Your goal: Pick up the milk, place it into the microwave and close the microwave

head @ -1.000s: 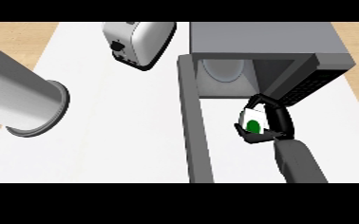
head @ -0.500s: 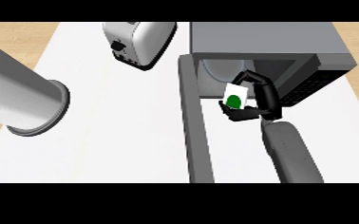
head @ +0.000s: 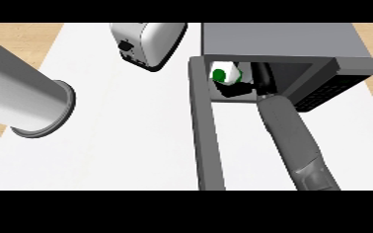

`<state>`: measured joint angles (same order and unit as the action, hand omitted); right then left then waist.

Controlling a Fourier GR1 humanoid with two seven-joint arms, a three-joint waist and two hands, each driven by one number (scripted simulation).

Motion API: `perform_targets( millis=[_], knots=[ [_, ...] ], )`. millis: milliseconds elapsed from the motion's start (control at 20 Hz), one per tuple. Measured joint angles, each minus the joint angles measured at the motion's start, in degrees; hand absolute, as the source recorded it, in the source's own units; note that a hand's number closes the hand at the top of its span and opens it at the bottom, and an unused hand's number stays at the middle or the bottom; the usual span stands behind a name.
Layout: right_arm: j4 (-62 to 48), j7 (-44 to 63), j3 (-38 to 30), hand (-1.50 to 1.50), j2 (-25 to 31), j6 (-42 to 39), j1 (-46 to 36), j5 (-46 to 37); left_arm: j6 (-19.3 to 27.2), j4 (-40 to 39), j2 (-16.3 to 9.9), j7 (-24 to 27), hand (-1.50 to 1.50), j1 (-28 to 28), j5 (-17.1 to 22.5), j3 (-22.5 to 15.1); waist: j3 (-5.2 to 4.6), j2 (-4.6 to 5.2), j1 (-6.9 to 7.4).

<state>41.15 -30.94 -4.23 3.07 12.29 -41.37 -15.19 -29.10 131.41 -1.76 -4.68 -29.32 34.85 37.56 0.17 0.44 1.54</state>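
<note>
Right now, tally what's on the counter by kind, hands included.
Microwave, door open: 1
Toaster: 1
Milk, held at the microwave's opening: 1
Right hand, curled round the milk: 1
Left hand: 0 in view
Large grey cylinder: 1
Total: 5

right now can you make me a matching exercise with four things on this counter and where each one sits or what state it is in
Things:
1. milk
2. microwave door
3. toaster
4. right hand

Places or states:
A. swung open, reaching toward the view's lower edge
B. on the counter, left of the microwave
C. fingers curled round the carton
D. at the mouth of the oven's cavity, white with a green mark

Pairs: 1-D, 2-A, 3-B, 4-C
</note>
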Motion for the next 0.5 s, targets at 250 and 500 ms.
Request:
perform_targets(
  millis=[250,500],
  knots=[
    [-10.39,-0.25,-1.67,1.50,1.10,5.28,-7.41,-2.53,0.18,0.35,-0.60,-1.15,-1.50,1.35,0.29,-0.26,0.21,0.54,0.71],
    [-18.73,-2.60,-3.76,1.50,2.26,9.33,-12.62,-3.52,-0.14,-1.49,-1.63,-1.20,-1.50,3.47,0.33,-0.38,0.19,1.00,1.84]
  ],
)
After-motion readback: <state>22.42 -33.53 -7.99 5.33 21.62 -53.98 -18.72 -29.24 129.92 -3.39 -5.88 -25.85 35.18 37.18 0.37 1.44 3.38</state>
